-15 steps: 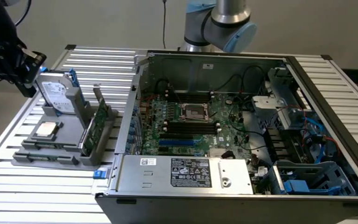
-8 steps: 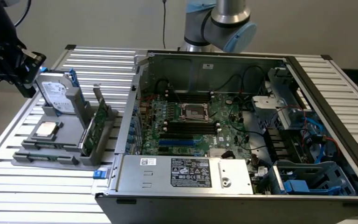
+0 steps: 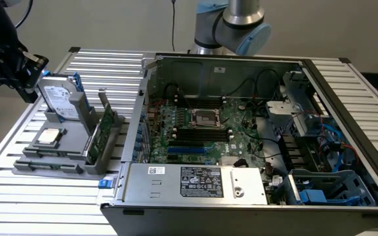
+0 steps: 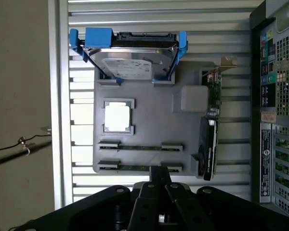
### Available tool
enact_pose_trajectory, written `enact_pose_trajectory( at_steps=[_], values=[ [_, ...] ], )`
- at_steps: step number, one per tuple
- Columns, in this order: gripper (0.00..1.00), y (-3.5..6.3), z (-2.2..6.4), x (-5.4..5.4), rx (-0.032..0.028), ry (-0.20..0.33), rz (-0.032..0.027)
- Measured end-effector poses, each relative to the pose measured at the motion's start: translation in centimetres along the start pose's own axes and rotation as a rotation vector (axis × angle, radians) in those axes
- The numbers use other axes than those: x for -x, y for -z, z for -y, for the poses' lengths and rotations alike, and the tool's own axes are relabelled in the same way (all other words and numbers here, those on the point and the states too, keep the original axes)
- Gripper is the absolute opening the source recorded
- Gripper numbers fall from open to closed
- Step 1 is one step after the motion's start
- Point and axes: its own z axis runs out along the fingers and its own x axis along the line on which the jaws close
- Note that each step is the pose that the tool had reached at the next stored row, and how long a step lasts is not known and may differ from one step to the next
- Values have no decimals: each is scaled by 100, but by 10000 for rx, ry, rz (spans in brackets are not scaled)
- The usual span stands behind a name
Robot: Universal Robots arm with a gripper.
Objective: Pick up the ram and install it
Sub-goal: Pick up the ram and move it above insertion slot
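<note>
Two ram sticks stand on edge in the front slots of a grey holder point(image 4: 149, 120): one ram stick point(image 4: 140, 147) and a second ram stick point(image 4: 135, 167) nearer my fingers. In the exterior view the ram point(image 3: 49, 153) sits low at the holder's point(image 3: 51, 167) near end. My gripper point(image 4: 159, 174) hovers above the holder's ram end, fingers together, holding nothing. Seen from the exterior camera, the gripper point(image 3: 25, 78) hangs high at the far left, left of the hard drive.
The holder also carries a silver hard drive with blue rails point(image 4: 130, 60), a CPU point(image 4: 118, 117) and a green expansion card point(image 4: 209, 130). At the exterior view's right stands the open computer case point(image 3: 255, 196), its motherboard point(image 3: 205, 130) showing black memory slots point(image 3: 202, 133).
</note>
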Motion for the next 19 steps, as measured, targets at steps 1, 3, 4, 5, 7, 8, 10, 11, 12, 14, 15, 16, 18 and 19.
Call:
enact_pose_trajectory(
  at_steps=[1, 3, 4, 5, 7, 8, 10, 11, 12, 14, 15, 16, 18, 19],
  values=[
    [11, 0, 0, 0, 0, 0, 0],
    [11, -4, 0, -19, 34, 6, 47],
    [11, -7, 1, -22, 80, 58, 78],
    [11, -11, 1, -27, 150, 111, 109],
    [11, -20, 2, -30, 271, 304, 128],
    [11, -30, 2, -30, 289, 483, 122],
    [11, -50, 3, -30, 289, 843, 99],
    [11, -58, 4, -29, 289, 1024, 87],
    [11, -62, 4, -29, 287, 1203, 68],
    [11, -72, 4, -30, 286, 1566, 28],
    [11, -76, 5, -30, 284, 1744, 7],
    [11, -79, 5, -30, 281, 1924, -14],
    [11, -87, 5, -30, 276, 2298, -56],
    [11, -91, 5, -30, 273, 2477, -76]
  ],
)
